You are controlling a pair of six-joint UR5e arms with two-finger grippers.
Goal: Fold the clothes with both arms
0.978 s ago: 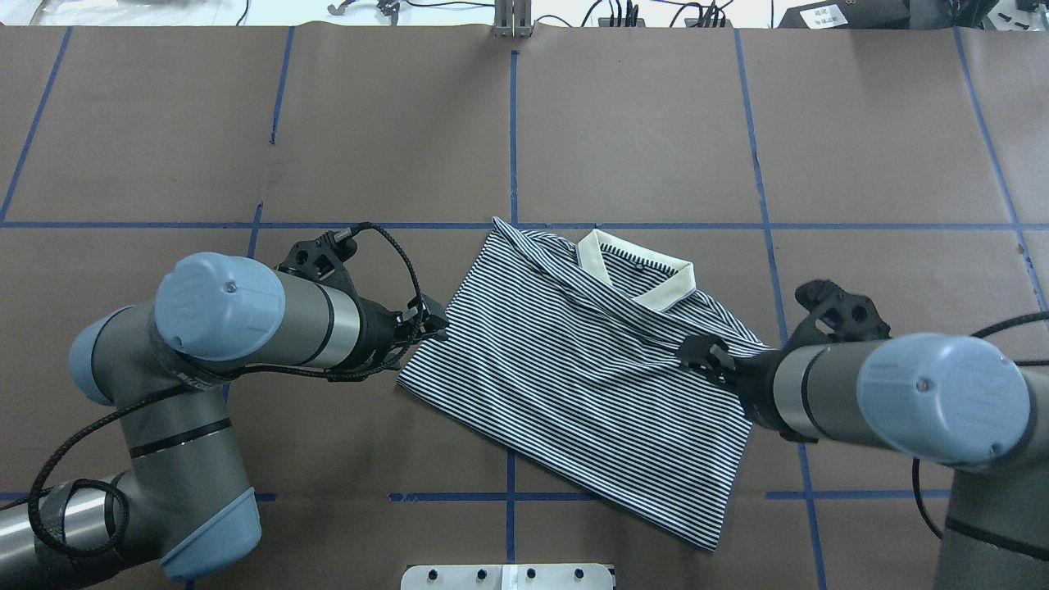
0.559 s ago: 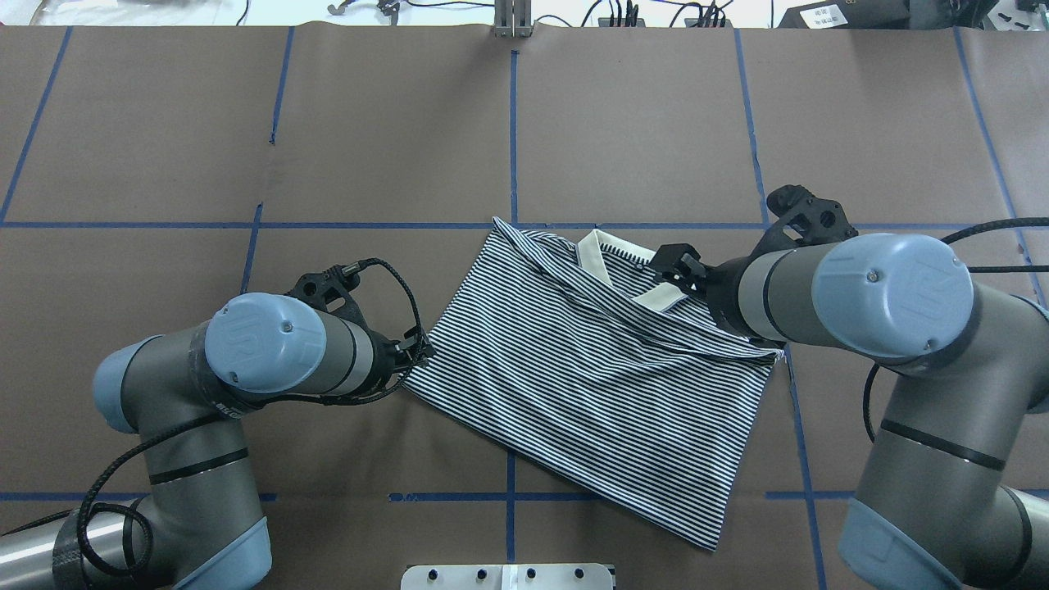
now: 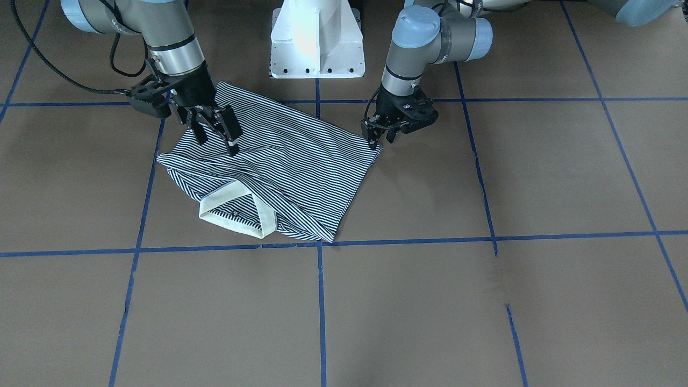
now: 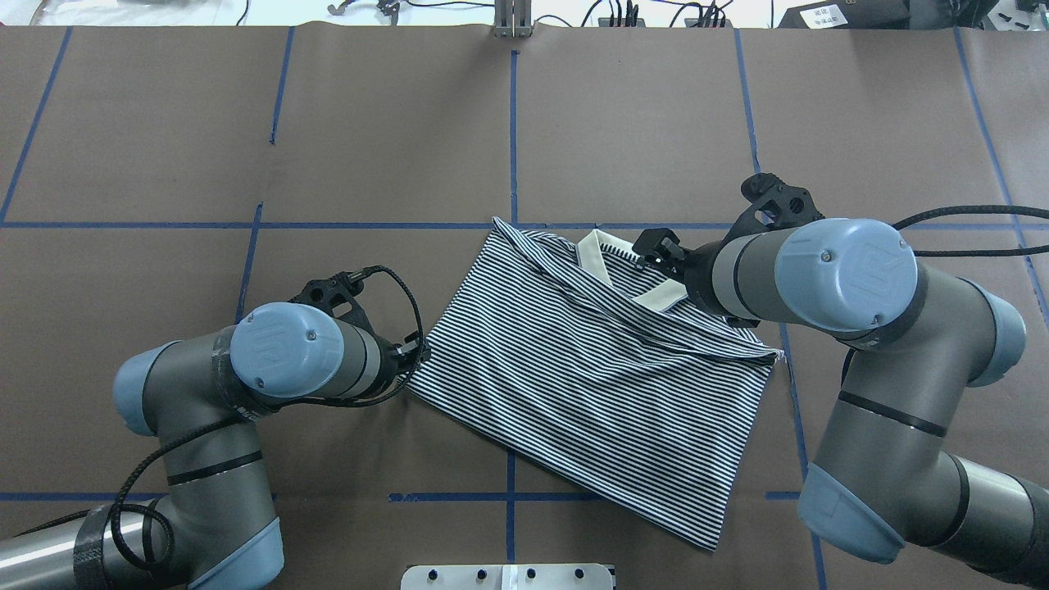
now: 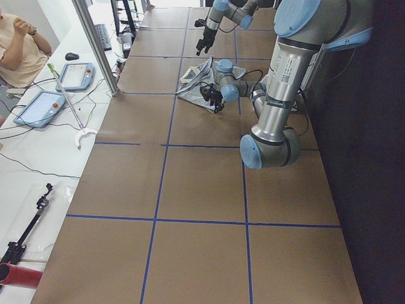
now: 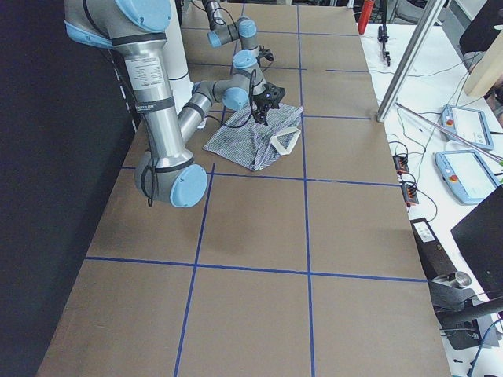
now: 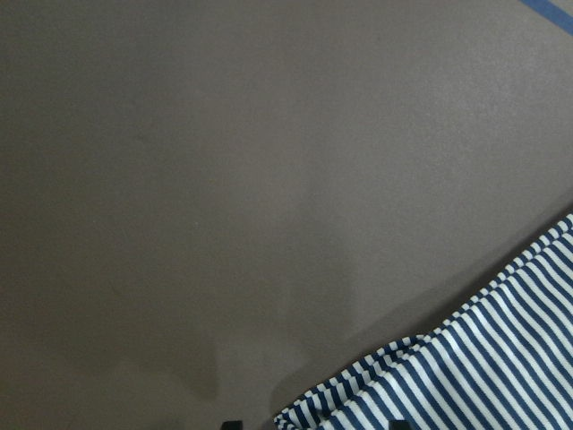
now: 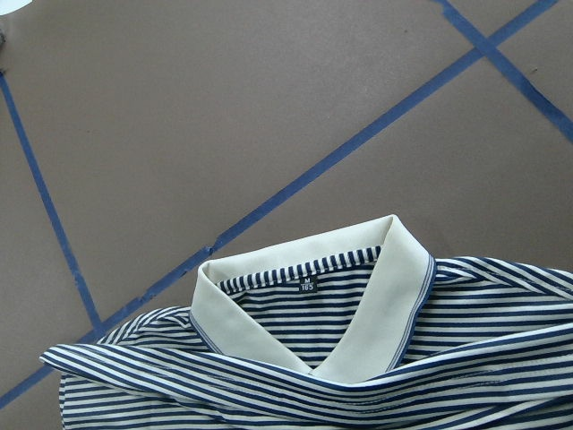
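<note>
The shirt (image 4: 590,385) is lying folded approx in the middle of the table (image 4: 656,123), a bit nearer the robot-side edge, collar (image 8: 295,331) facing the far edge. We're hanging our R gripper (image 3: 216,137) over the shirt's right part, just beside the collar, fingers spread wide, gripping nothing. Our L gripper (image 3: 380,138) is sitting at the shirt's left corner, fingers apart too, w/ the striped edge showing btwn the tips in the wrist cam. We can't tell if it's touching cloth.

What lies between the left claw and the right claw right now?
Between the left claw and the right claw lies only the striped polo shirt, spread on the table. The front-facing view shows it.
</note>
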